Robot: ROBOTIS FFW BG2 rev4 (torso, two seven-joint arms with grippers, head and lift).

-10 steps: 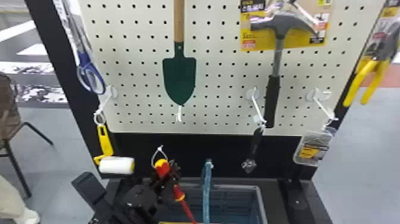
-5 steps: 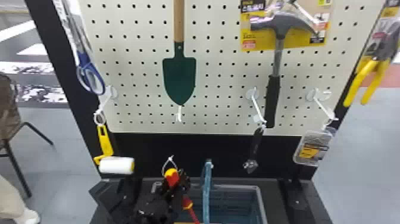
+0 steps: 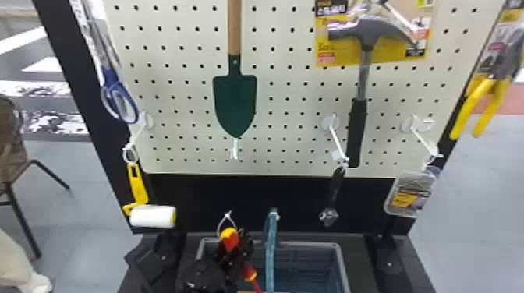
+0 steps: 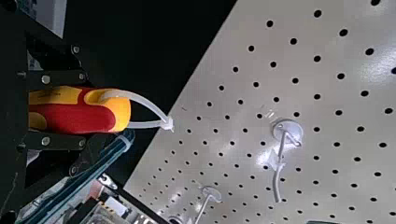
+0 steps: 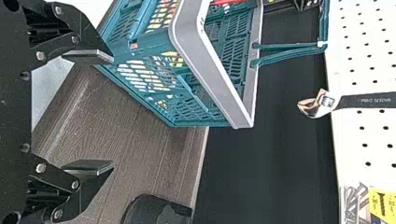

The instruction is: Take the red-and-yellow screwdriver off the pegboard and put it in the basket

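My left gripper (image 4: pixel 84 109) is closed around the screwdriver (image 4: pixel 100 122); my right gripper (image 5: pixel 112 111) gapes empty. The raised handle (image 3: pixel 271 249) of the basket (image 3: pixel 344 269) could snag it during lowering.

The trowel (image 3: pixel 235 101) is hanging on the pegboard (image 3: pixel 284 132) between scissors (image 3: pixel 113 83), left, and claw hammer (image 3: pixel 354 128), right; the paint roller (image 3: pixel 153 216) is dangling below the scissors, the basket (image 3: pixel 312 245) standing beneath the pegboard
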